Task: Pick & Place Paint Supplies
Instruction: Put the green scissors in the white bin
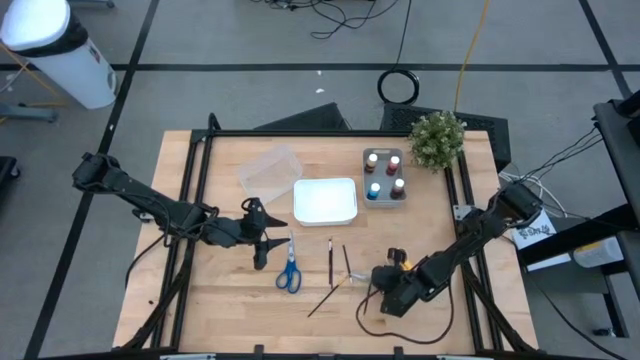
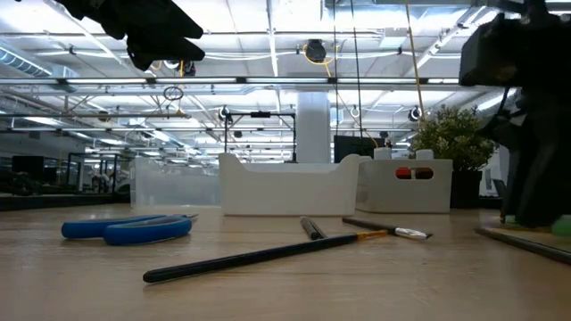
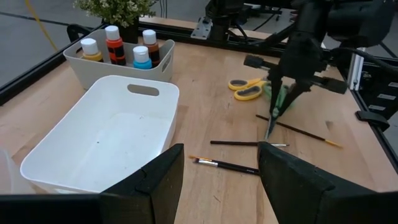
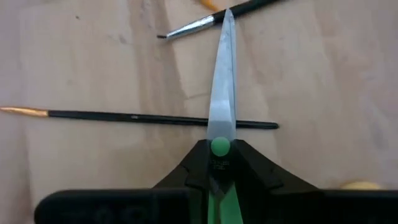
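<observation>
The right gripper (image 1: 392,292), at the table's five o'clock, is clamped on the green scissors (image 4: 222,93), blades pointing down over a thin brush (image 4: 155,118). The left gripper (image 1: 262,243) hovers at nine o'clock, fingers spread, above the blue scissors (image 1: 289,270). The wooden table (image 1: 230,300) stands on grey floor.

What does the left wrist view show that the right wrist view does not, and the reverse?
Only the left wrist view shows the empty white tray, the caddy of paint bottles, the potted plant, the yellow scissors, and the right gripper from outside, above the table. Only the right wrist view shows, close up, the green pivot and blades of the green scissors, with the right arm's fingers shut on them. Both show those green scissors pointing down over thin dark brushes on the wooden table.
</observation>
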